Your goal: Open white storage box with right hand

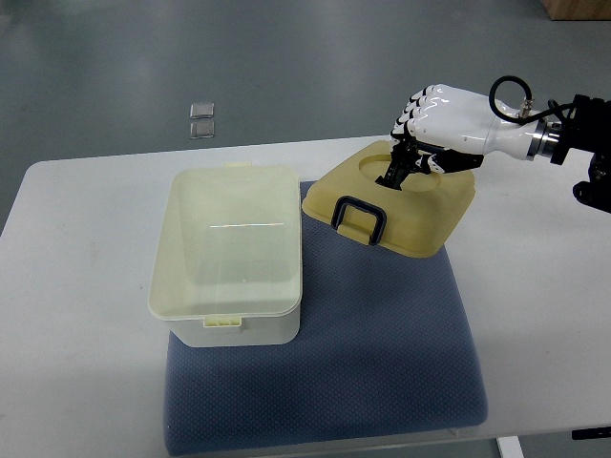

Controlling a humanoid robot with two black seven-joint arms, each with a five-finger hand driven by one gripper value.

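Observation:
The white storage box [250, 329] stands open on the left part of a blue mat [382, 353], and its inside looks empty. Its cream lid [425, 215], with a black handle [359, 218], is off the box and held tilted just to the box's right, in the air above the mat. My right hand [405, 168] comes in from the right edge. Its white back faces up and its dark fingers [395, 176] curl down onto the lid's far side by the round recess, gripping it. The left arm does not show.
The mat lies on a white table [76, 286] with rounded corners. Two small clear squares [201, 119] lie on the grey floor beyond the table's far edge. Part of a brown object shows at the top right corner.

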